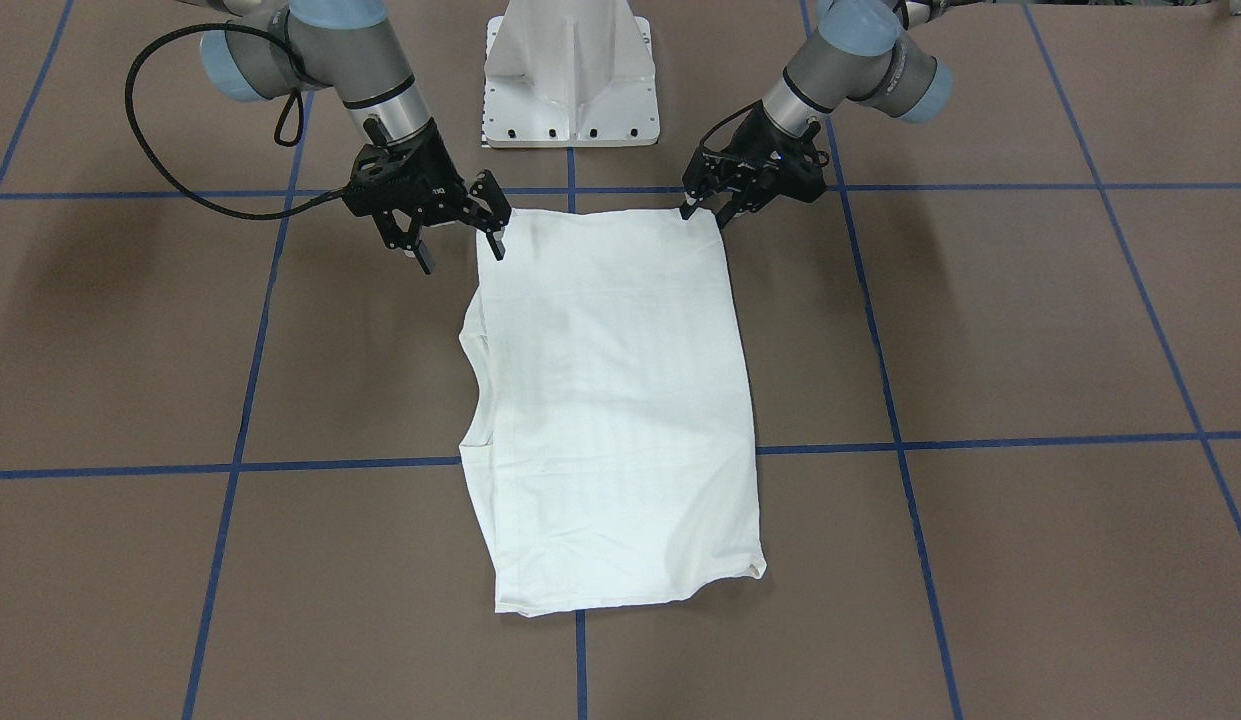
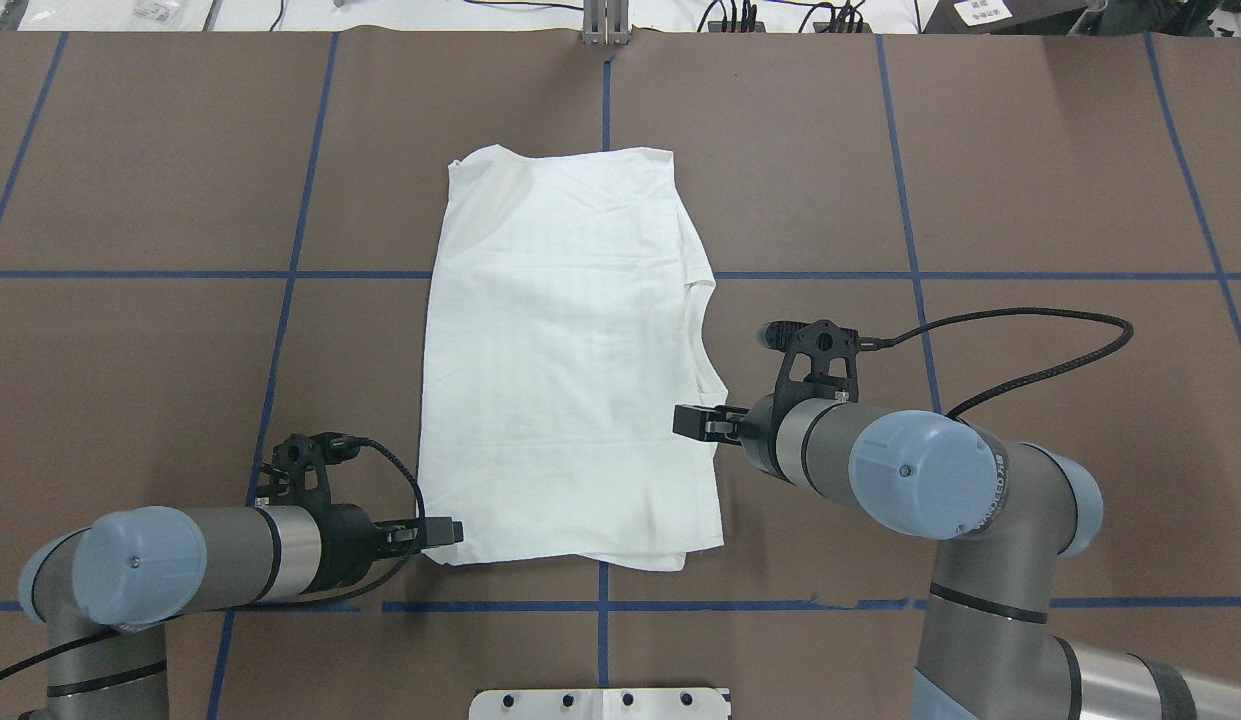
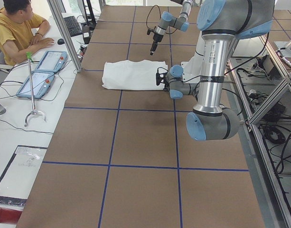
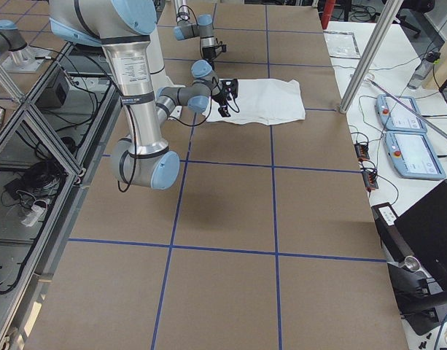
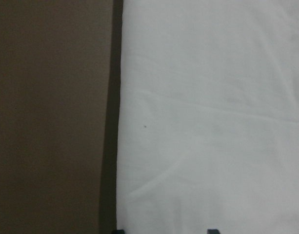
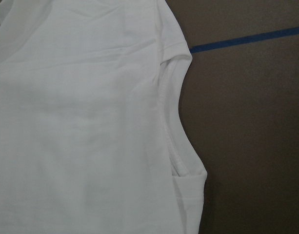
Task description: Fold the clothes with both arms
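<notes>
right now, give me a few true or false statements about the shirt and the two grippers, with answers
1. The shirt lies folded flat on the table. True.
2. Black print shows on the shirt's top side. False: the top is plain white.
3. The collar is on the edge nearest the right gripper. True.
4. The right gripper is shut on the shirt. False: it is open.
5. The left gripper is at a corner of the shirt. True.
</notes>
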